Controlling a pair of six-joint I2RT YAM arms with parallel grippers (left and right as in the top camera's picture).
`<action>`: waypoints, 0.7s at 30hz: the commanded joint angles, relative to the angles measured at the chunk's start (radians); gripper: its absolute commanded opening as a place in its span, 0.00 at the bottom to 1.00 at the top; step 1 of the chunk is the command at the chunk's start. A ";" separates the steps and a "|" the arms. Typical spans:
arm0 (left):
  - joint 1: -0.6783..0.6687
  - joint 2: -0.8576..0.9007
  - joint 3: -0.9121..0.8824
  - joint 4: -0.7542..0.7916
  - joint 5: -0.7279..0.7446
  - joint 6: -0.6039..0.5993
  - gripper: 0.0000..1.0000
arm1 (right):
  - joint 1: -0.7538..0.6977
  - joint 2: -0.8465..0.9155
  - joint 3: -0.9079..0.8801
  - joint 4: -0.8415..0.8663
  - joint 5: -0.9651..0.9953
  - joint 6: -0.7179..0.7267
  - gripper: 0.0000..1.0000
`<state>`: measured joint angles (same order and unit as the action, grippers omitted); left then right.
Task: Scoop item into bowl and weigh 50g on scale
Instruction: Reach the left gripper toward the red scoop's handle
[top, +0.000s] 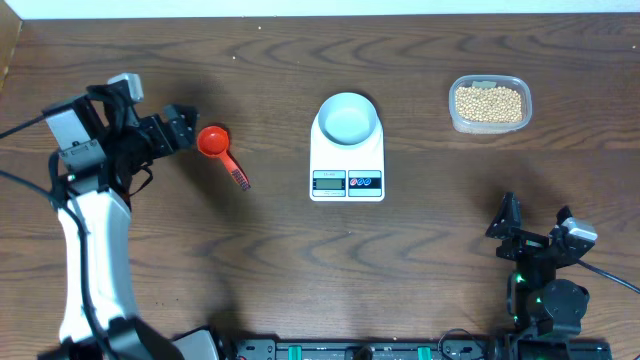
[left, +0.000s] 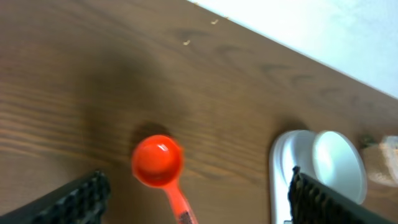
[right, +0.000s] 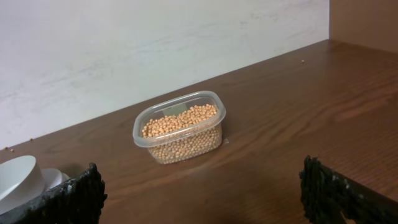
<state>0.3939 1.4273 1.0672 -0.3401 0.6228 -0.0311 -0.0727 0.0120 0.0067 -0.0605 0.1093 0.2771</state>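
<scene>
The tan beans (top: 488, 102) fill a clear plastic tub (top: 489, 124) at the back right, also in the right wrist view (right: 180, 130). The pale bowl (top: 348, 118) sits empty on the white scale (top: 347, 175); both show in the left wrist view, bowl (left: 339, 163) on scale (left: 283, 168). A red scoop (top: 213, 141) lies left of the scale, its handle pointing front-right; it also shows in the left wrist view (left: 158, 161). My left gripper (top: 178, 128) is open just left of the scoop, with the scoop between its fingers in the left wrist view (left: 196, 199). My right gripper (top: 508, 222) is open and empty at the front right.
The wooden table (top: 250, 260) ends at a white wall at the back. The table's left edge shows at the far left (top: 10, 60). A few stray beans lie near the back edge (left: 186, 42).
</scene>
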 joint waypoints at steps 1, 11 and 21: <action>0.002 0.073 0.022 0.010 -0.068 -0.033 0.86 | 0.009 -0.005 -0.001 -0.003 0.005 -0.012 0.99; -0.016 0.263 0.022 0.105 -0.191 -0.101 0.72 | 0.009 -0.005 -0.001 -0.003 0.005 -0.012 0.99; -0.122 0.367 0.022 0.173 -0.356 -0.113 0.69 | 0.009 -0.005 -0.001 -0.003 0.005 -0.012 0.99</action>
<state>0.3000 1.7702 1.0676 -0.1768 0.3492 -0.1329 -0.0727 0.0120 0.0067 -0.0605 0.1093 0.2771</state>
